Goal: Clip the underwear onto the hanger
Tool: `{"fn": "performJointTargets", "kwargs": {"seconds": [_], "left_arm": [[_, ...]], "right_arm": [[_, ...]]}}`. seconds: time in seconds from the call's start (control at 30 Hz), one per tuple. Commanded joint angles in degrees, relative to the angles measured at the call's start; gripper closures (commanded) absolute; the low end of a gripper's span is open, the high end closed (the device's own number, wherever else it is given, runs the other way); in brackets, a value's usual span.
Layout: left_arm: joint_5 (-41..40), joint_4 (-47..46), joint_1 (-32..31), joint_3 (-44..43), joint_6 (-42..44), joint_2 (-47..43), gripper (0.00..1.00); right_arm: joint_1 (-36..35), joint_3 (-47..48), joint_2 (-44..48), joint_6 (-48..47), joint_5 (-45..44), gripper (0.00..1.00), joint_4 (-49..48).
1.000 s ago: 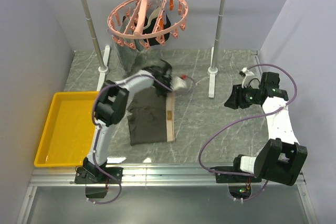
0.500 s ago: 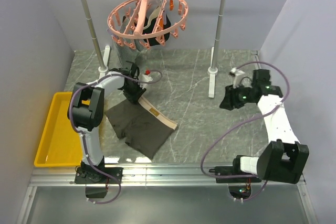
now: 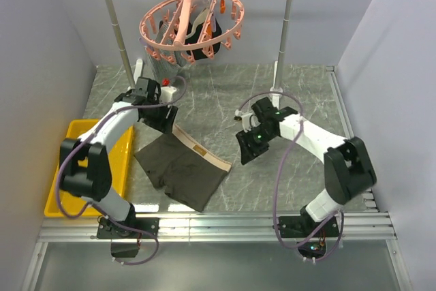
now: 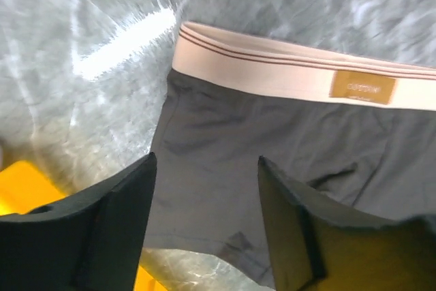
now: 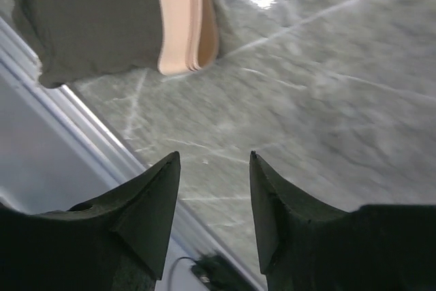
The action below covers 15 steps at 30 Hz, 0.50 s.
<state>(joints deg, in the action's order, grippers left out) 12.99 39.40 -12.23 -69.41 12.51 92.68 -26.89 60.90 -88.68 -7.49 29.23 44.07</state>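
The underwear (image 3: 178, 168) lies flat on the marble table, dark grey-brown, its tan waistband (image 3: 201, 149) running diagonally along the upper right side. My left gripper (image 3: 164, 120) hovers open over the waistband's upper left end, holding nothing. In the left wrist view the underwear (image 4: 272, 141) fills the space under the open left gripper (image 4: 206, 163). My right gripper (image 3: 246, 150) is open just right of the waistband's lower end. In the right wrist view the right gripper (image 5: 213, 158) is over bare table, with the underwear (image 5: 95, 18) beyond it. The pink hanger (image 3: 193, 24) hangs from the rail above.
A black garment (image 3: 201, 37) and a light grey cloth (image 3: 163, 67) are clipped on the hanger. The white rail's posts (image 3: 117, 32) stand at the back on both sides. A yellow tray (image 3: 80, 168) sits at the left. The table's front metal edge (image 5: 82, 127) runs near the right gripper.
The left gripper opened and let go of the underwear, which was dragged left and now lies spread out. The right arm swung left from the far right toward the waistband.
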Motion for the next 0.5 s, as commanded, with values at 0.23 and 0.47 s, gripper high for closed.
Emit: {"fn": "performJointTargets", "kwargs": {"seconds": [0.23,0.47], "left_arm": [[-1.3,-4.9,-0.2,5.5,-3.3,-12.3,0.17],[-1.8,-5.1,-0.1,8.2,-2.7,-16.6,0.16]], "right_arm": [[-7.1,7.6,-13.9,10.1,7.5,0.45,-1.4],[-7.9,12.5,-21.6,11.0,6.2,0.53,-0.7]]}}
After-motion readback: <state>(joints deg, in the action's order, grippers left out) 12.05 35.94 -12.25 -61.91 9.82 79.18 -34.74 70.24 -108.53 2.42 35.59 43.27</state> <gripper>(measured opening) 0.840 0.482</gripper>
